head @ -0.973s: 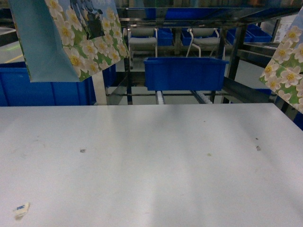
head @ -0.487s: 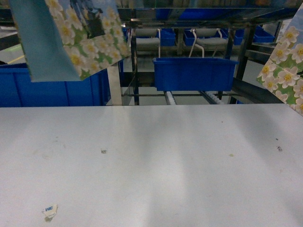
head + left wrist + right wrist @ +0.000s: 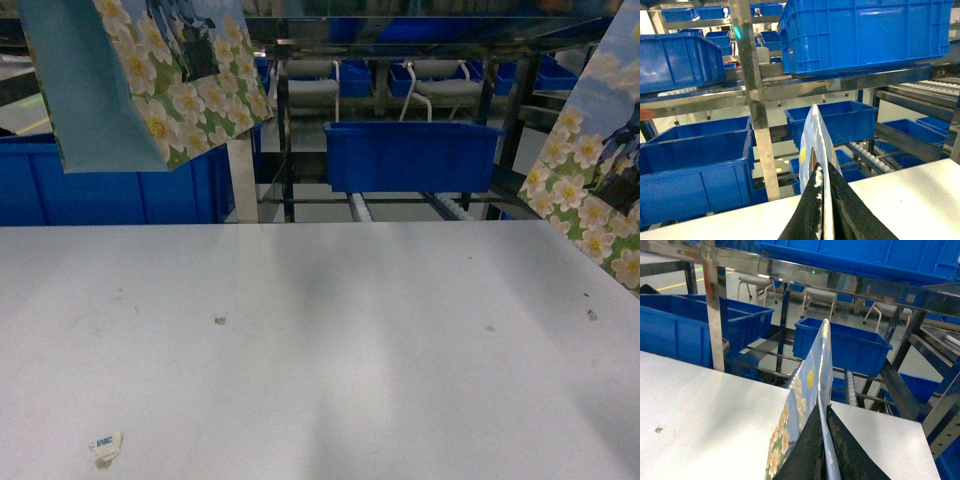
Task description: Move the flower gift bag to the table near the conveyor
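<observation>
Right bag swung inward | both fingers pinching bags

Two flower gift bags hang above the white worktop — one upper left, one at the right edge — with a blue bin on the conveyor behind.
</observation>
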Tool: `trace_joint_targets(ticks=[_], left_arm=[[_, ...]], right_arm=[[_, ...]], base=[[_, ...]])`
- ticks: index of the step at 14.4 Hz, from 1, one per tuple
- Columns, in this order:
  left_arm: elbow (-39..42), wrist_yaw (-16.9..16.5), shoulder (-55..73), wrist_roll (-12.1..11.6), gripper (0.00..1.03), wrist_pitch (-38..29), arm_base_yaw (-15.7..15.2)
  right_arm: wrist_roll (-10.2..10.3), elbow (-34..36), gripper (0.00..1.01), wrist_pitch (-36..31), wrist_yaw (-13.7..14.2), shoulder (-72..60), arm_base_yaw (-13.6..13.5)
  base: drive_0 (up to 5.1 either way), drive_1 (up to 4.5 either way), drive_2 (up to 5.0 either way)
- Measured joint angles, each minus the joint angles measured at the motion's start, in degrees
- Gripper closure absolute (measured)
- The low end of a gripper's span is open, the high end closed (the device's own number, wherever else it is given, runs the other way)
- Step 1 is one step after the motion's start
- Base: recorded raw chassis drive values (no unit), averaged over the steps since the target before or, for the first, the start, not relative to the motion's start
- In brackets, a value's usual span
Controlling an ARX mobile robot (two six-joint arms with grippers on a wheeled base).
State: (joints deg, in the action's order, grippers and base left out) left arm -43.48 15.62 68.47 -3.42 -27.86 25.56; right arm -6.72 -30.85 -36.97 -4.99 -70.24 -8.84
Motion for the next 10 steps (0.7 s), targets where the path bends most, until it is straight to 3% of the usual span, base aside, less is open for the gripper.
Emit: trace_joint_targets(ticks=[5, 10], left_arm=[[0.0, -0.1, 0.0, 0.0, 1.01, 0.0, 0.0], [0.0, -0.1, 0.0, 0.0, 1.01, 0.0, 0.0]], right_arm=[[-1.5, -5.5, 0.99, -7.7, -2.0, -16.5, 3.0], [-1.9, -11.4, 0.99, -8.7, -3.0, -34.7, 5.4]], base=[[0.0, 0.00, 0.0], [0.0, 0.00, 0.0]])
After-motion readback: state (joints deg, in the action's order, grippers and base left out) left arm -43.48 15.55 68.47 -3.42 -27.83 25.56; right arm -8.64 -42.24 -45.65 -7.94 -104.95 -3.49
